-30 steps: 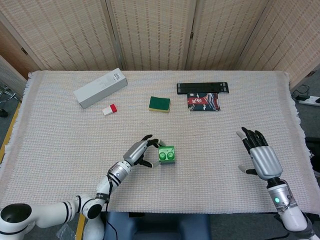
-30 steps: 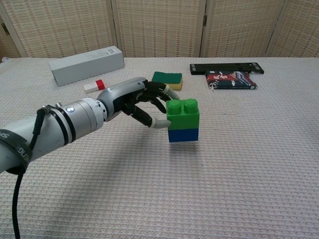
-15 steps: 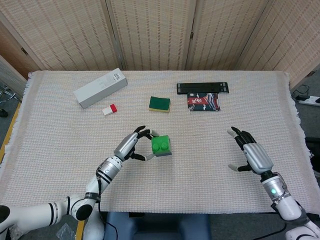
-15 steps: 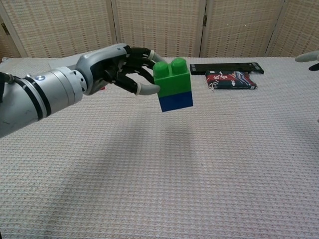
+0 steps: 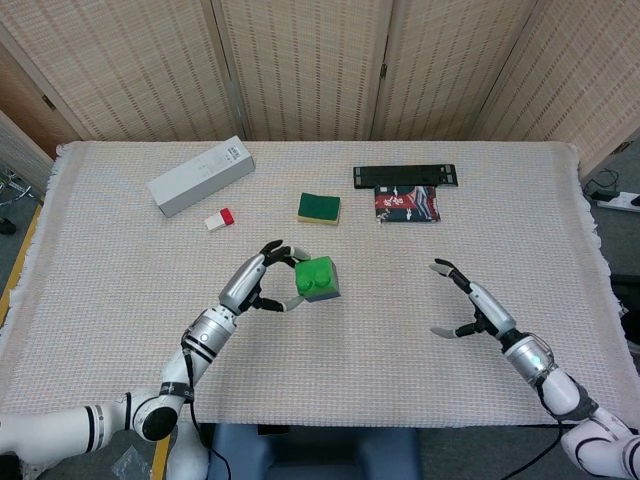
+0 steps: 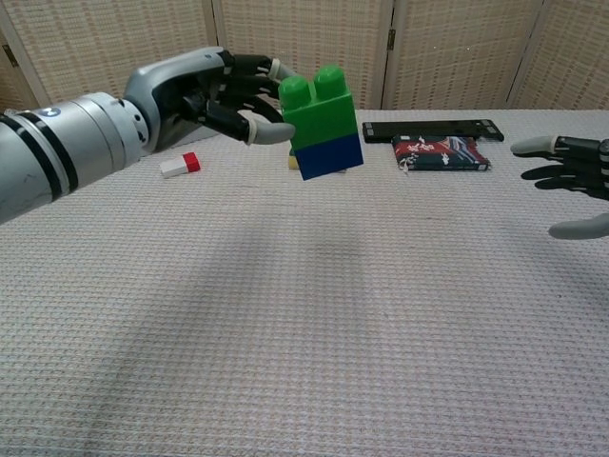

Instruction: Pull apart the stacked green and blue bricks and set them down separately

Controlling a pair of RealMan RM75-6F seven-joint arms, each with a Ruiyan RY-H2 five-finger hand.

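Left hand [image 6: 205, 95] grips the green brick [image 6: 318, 111], and the blue brick [image 6: 330, 156] rides stuck beneath it, the stack tilted and lifted off the table [image 6: 304, 324] at upper centre of the chest view. Right hand [image 5: 478, 310] hovers at the right, fingers spread, holding nothing. Open cloth lies between the hands and below them. Sponge [image 5: 319, 208], box [image 5: 200, 176] and black bar [image 5: 405, 176] sit across the upper part.
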